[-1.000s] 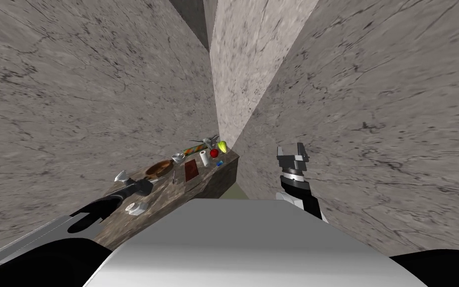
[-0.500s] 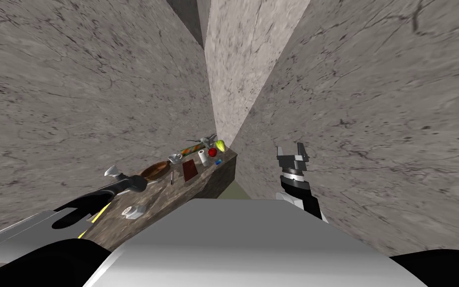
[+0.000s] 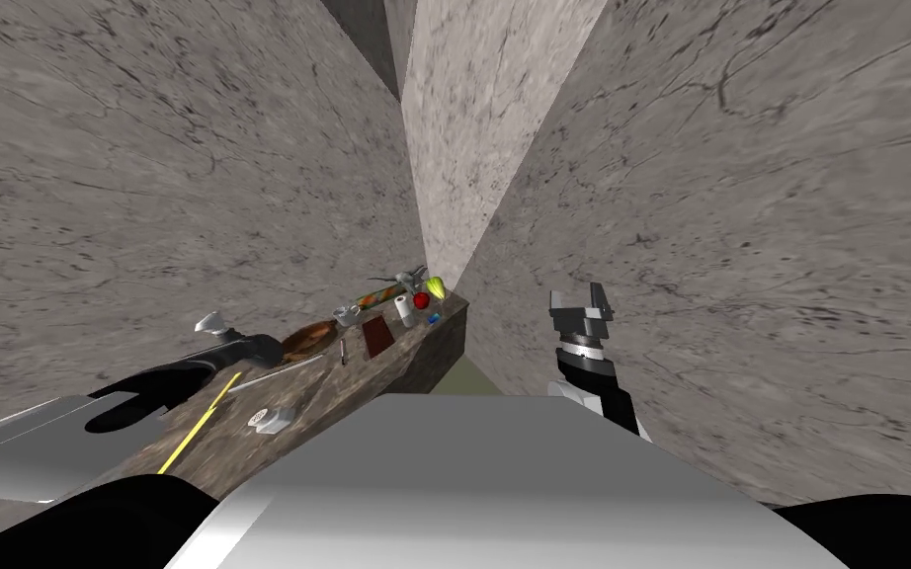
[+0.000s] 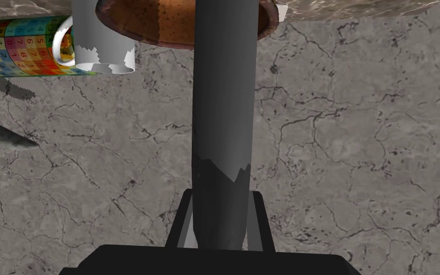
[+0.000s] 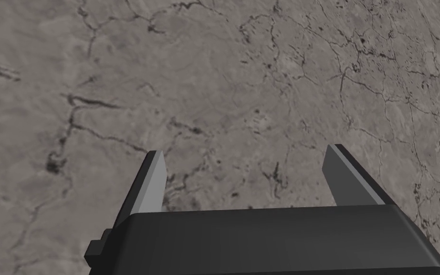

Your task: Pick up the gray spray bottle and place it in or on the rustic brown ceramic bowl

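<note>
Over the last second my left arm has swung up and toward the left-hand wall. The left end effector (image 3: 251,350) now sits just beside the brown bowl (image 3: 310,339) instead of short of it. A yellow stick (image 3: 199,423) and a thin grey rod (image 3: 276,373) that the arm covered now lie bare on the table (image 3: 374,380). The other things on the table keep their places; the slight shift of the whole view is my head's.

The left end effector is clamped on the grey spray bottle (image 4: 221,95), with a finger pressed to each side of its dark barrel near one end. The bottle's long axis runs straight out along the fingers toward the bowl. In the left wrist view its far end crosses the bowl's rim. I cannot tell which end carries the nozzle. A white mug (image 4: 102,47) and a colourful numbered roll (image 4: 18,45) lie beside the bowl.

The right end effector (image 5: 245,157) hangs right of the table, fingers spread wide and holding nothing.
</note>
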Available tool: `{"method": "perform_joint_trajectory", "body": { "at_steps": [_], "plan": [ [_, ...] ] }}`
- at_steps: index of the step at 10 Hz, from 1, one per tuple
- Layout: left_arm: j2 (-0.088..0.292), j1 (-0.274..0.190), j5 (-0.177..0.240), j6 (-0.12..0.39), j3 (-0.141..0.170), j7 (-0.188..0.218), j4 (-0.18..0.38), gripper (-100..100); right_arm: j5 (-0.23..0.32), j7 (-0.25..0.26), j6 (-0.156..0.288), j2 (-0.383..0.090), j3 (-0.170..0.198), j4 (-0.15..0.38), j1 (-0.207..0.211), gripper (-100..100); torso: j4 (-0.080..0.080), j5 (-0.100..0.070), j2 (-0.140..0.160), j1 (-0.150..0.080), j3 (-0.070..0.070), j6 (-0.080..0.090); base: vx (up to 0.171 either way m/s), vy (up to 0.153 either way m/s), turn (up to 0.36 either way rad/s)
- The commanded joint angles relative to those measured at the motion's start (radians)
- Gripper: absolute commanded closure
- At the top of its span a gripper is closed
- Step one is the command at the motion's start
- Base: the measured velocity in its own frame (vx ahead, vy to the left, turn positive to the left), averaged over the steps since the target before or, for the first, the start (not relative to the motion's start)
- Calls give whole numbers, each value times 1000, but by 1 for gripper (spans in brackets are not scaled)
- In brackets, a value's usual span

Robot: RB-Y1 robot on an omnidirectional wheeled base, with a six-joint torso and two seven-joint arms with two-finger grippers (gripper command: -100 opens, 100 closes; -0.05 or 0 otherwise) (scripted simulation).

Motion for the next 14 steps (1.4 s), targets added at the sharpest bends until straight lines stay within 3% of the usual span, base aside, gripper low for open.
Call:
{"method": "perform_joint_trajectory", "body": {
  "at_steps": [1,2,6,14],
  "plan": [
    [32,11,12,6,25,15,2,100,0,0,0,0,0,0,0,0,0,0,0,0,0,0,-54,41,-129],
    [69,30,28,17,57,32,-4,100,0,0,0,0,0,0,0,0,0,0,0,0,0,0,-56,64,-177],
    [166,88,103,81,128,75,-18,100,0,0,0,0,0,0,0,0,0,1,-2,3,-1,2,-44,83,-185],
    [216,141,227,213,132,103,-27,100,0,0,0,0,0,0,0,0,-1,1,-5,-1,-3,-4,6,19,-64]
  ]
}}
